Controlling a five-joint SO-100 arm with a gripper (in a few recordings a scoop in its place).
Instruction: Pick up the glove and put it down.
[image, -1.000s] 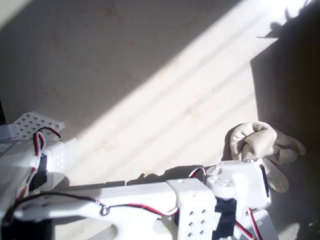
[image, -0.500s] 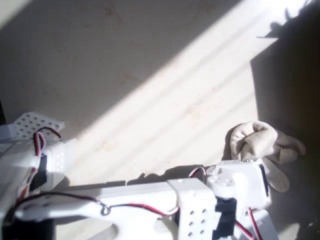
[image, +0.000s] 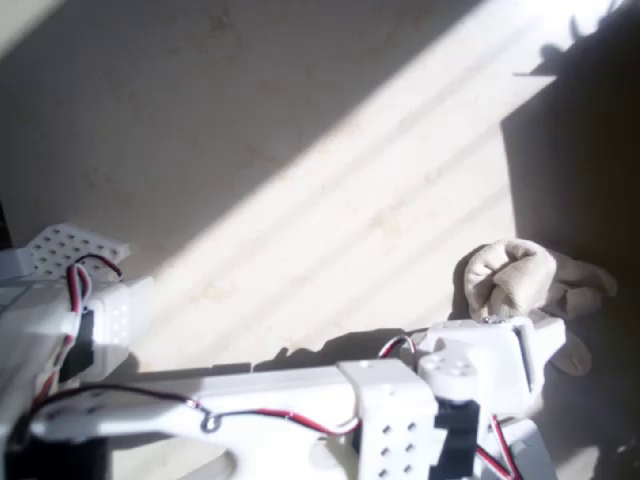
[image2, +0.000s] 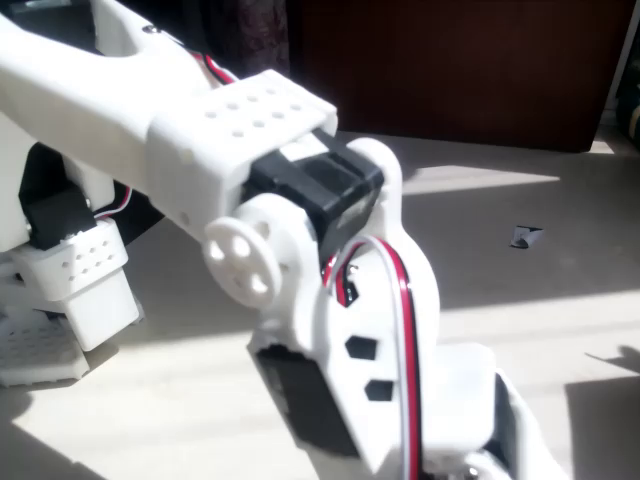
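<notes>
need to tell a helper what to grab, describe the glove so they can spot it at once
In the overhead view, follow the white arm along the bottom edge to its right end. Just above that end, where the sunlit table meets the dark shadow, lies the glove. It is a soft, crumpled cream lump with stubby fingers, unlike the hard white plastic beside it.

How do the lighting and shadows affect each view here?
Overhead view: a hard diagonal sunlight band across the pale table, blown out at top right; the crumpled cream knitted glove lies at a dark shadow's edge. Fixed view: the close white plastic arm looks soft, with sunlit floor patches behind.
</notes>
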